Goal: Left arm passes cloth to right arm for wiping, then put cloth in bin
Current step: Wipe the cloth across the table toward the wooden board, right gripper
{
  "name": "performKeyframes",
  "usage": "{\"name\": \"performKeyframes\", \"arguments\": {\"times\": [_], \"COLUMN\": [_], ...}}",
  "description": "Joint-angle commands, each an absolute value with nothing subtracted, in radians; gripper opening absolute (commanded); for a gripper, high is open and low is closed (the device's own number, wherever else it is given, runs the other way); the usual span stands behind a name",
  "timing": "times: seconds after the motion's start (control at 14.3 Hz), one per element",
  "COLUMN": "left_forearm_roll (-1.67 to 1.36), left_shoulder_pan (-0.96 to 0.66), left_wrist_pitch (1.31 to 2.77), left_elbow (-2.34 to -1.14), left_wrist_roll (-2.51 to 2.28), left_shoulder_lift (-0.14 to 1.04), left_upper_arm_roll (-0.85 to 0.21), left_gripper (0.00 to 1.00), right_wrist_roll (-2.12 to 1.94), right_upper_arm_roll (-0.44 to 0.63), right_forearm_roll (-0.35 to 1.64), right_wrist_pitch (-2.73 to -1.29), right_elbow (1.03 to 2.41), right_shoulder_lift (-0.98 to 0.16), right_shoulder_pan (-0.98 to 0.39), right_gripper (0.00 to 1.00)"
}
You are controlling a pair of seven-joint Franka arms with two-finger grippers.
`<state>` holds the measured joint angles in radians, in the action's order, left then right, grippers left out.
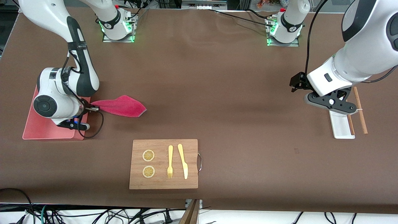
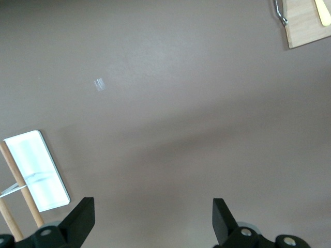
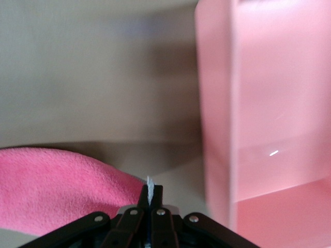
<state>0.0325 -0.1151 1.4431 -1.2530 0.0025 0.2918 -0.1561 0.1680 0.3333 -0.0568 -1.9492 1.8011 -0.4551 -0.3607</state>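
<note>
Two tools – right tool point(image 3: 150, 199) clamped on cloth point(image 1: 121, 106) beside bin point(image 1: 37, 130), left tool point(image 2: 153, 219) apart.

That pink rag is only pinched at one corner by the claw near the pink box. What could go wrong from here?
The right claw grips just a thin edge of the cloth, so it might slip free before it is over the bin. Most of the cloth trails outside the bin's wall, so it could snag there or drape over the rim. The left claw is open over the table near the white tray, too distant to help.
</note>
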Motion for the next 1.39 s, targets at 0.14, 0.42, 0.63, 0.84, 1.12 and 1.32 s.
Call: {"name": "performKeyframes", "arguments": {"times": [0.14,0.42,0.63,0.84,1.12,1.32], "left_forearm_roll": [0.064,0.055,0.057,0.054,0.052,0.052], "left_shoulder_pan": [-0.068,-0.048,-0.051,-0.061,-0.055,-0.055], "left_wrist_pitch": [1.501,1.621,1.689,1.72,1.718,1.715], "left_elbow": [-1.434,-1.56,-1.571,-1.624,-1.652,-1.643], "left_wrist_roll": [-0.044,-0.038,-0.037,-0.043,-0.046,-0.046], "left_shoulder_lift": [0.134,0.072,0.061,0.022,-0.005,0.005], "left_upper_arm_roll": [-0.144,-0.057,-0.049,-0.048,-0.049,-0.051], "left_gripper": [1.0,1.0,1.0,1.0,1.0,1.0], "right_wrist_roll": [0.216,0.481,0.668,0.829,1.033,1.199], "right_upper_arm_roll": [0.24,0.114,0.048,0.0,-0.04,-0.098], "right_forearm_roll": [-0.135,-0.06,-0.058,-0.017,-0.003,0.02], "right_wrist_pitch": [-1.962,-2.063,-2.108,-2.121,-2.204,-2.291], "right_elbow": [1.71,1.707,1.66,1.58,1.482,1.47], "right_shoulder_lift": [-0.503,-0.541,-0.59,-0.644,-0.724,-0.744], "right_shoulder_pan": [-0.371,-0.387,-0.408,-0.443,-0.498,-0.506], "right_gripper": [0.0,0.0,0.0,0.0,0.0,0.0]}}
